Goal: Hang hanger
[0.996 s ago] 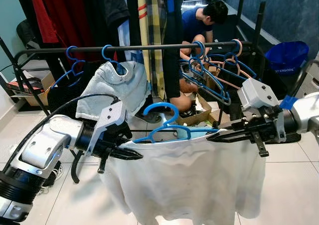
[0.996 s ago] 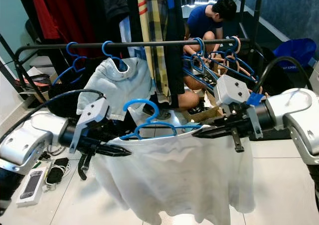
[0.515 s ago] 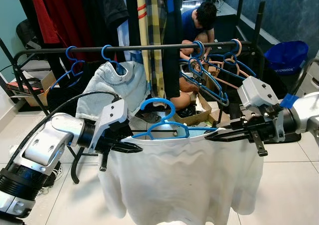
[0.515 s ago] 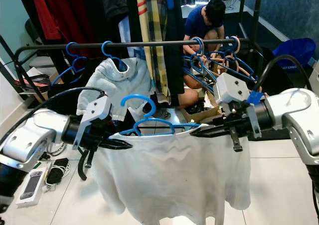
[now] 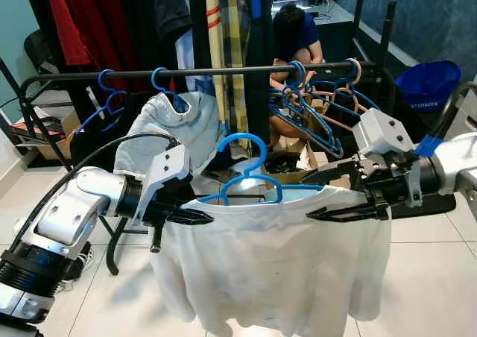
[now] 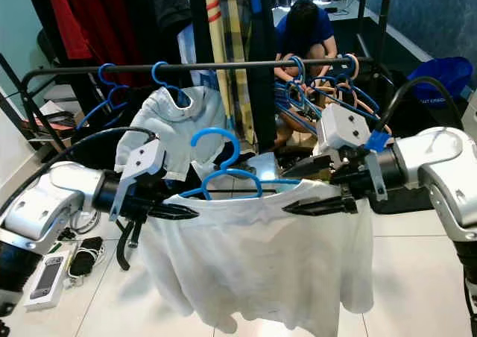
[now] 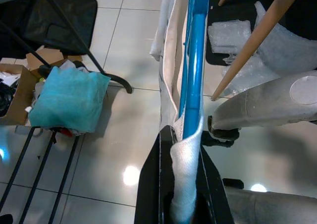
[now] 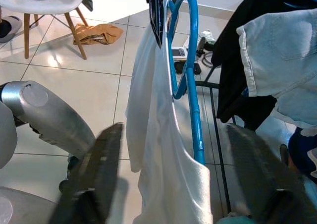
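A blue hanger [image 5: 242,149] carries a white shirt [image 5: 276,262] and hangs level between my two grippers, below and in front of the black rail [image 5: 223,71]. My left gripper [image 5: 197,216] is shut on the hanger's left end, with white cloth pinched in too [image 7: 185,184]. My right gripper [image 5: 309,197] is at the hanger's right end with its fingers spread apart, one above and one below the shirt's shoulder. In the right wrist view the hanger [image 8: 193,100] runs between the two blurred fingers [image 8: 94,174].
The rail holds a pale denim garment [image 5: 175,132] on a blue hanger at left and several bare blue and pink hangers [image 5: 320,106] at right. Dark clothes hang behind. A person [image 5: 294,35] crouches beyond the rail. A blue bin [image 5: 428,83] stands far right.
My right gripper's fingers have spread open around the hanger's right end. The hanger and shirt sit slightly higher. The person behind has bent lower.
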